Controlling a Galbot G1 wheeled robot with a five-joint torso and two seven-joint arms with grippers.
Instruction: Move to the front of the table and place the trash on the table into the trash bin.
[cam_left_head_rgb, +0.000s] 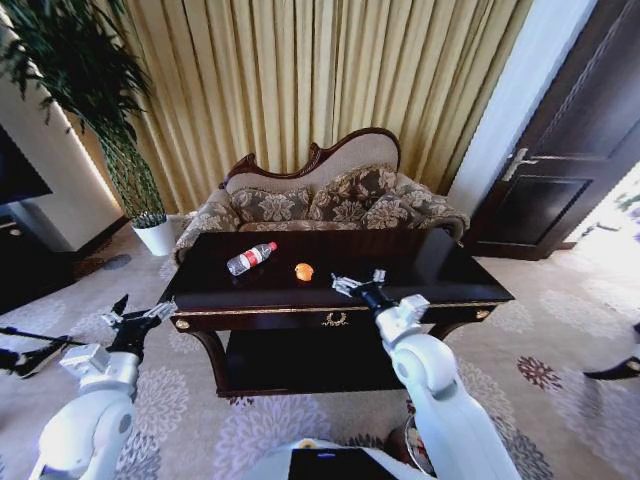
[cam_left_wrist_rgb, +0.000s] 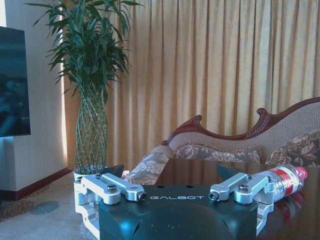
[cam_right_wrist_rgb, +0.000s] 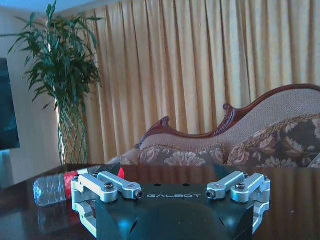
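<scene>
R gripper (cam_left_head_rgb: 358, 283) open over table (cam_left_head_rgb: 440, 262), orange piece (cam_left_head_rgb: 304, 271) just left, bottle (cam_left_head_rgb: 250, 258) beyond

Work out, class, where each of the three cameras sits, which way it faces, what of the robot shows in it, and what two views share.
Head view: high on the robot, looking down at the table; both arms show, left gripper beside the table, right gripper over it.
Left wrist view: behind the open left gripper, facing the curtain.
Right wrist view: behind the open right gripper, low over the table, facing the sofa.
Shared: the bottle.
</scene>
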